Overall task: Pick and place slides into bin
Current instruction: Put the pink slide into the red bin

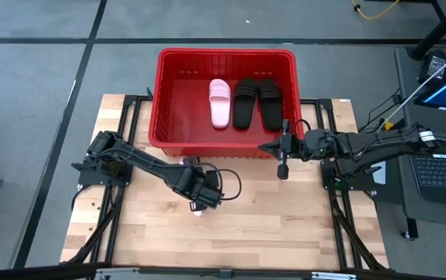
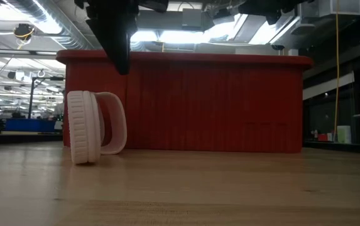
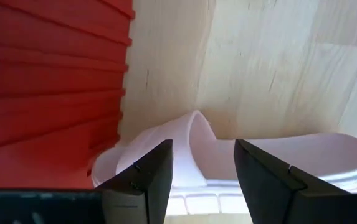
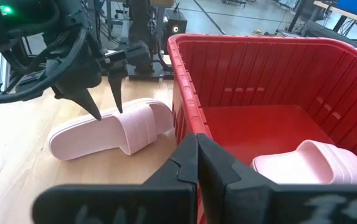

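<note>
Pink slide [image 4: 106, 132] lies on its side on the wooden surface [image 1: 285, 225], just outside the bin's near wall, strap facing right in the low view [image 2: 95, 127]. In the left wrist view it sits directly below the fingers [image 3: 147, 180], strap arch [image 3: 197, 134] between them.

Bin [image 1: 170, 117] stands at the far edge of the surface. Inside, side by side on the floor: second pink slide [image 1: 220, 102], then two black slides [image 1: 245, 102] [image 1: 269, 101], all soles down, toes toward the far wall.

Left gripper [image 1: 198, 204] hovers over the loose pink slide. Fingers spread moderately, one on each side of the strap, not yet closed on it; from the right wrist view the tips [image 4: 97, 112] sit at or just above the slide's upper edge, contact cannot be confirmed.

Right gripper [image 1: 282, 169] hangs above the bin's near rim at the right corner, fingers pressed together, empty [image 4: 197, 163].
</note>
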`<state>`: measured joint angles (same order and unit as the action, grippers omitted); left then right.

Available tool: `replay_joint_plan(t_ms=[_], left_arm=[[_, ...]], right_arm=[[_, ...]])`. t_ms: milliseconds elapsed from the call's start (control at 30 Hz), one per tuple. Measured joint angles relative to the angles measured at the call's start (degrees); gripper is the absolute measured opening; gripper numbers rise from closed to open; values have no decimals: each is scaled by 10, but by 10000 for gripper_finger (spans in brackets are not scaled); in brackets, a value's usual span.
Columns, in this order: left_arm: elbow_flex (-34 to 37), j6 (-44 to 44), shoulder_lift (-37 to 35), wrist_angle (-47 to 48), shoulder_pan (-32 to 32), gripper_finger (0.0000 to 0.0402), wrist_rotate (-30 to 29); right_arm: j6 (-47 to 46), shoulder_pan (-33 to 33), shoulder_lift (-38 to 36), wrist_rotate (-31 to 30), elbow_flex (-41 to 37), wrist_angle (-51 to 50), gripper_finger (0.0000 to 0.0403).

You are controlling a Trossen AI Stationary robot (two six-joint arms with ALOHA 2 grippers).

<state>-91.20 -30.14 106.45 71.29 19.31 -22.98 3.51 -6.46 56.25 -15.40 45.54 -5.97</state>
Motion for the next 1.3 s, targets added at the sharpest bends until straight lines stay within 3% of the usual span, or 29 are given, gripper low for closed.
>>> replay_joint_plan(t_ms=[367,633,800,1133,1300], left_arm=[[-1,65,59,-1,-16,164,-1],[-1,69,89,54,-23,164,11],[-1,45,89,83,-24,164,-10],[0,19,89,106,-24,164,20],[0,-16,88,161,-18,164,49]], right_arm=[[-3,0,0,0,0,-18,6],[-17,0,0,0,0,-34,6],[-17,0,0,0,0,-33,6],[-15,0,0,0,0,-33,6],[-16,0,0,0,0,-33,6]])
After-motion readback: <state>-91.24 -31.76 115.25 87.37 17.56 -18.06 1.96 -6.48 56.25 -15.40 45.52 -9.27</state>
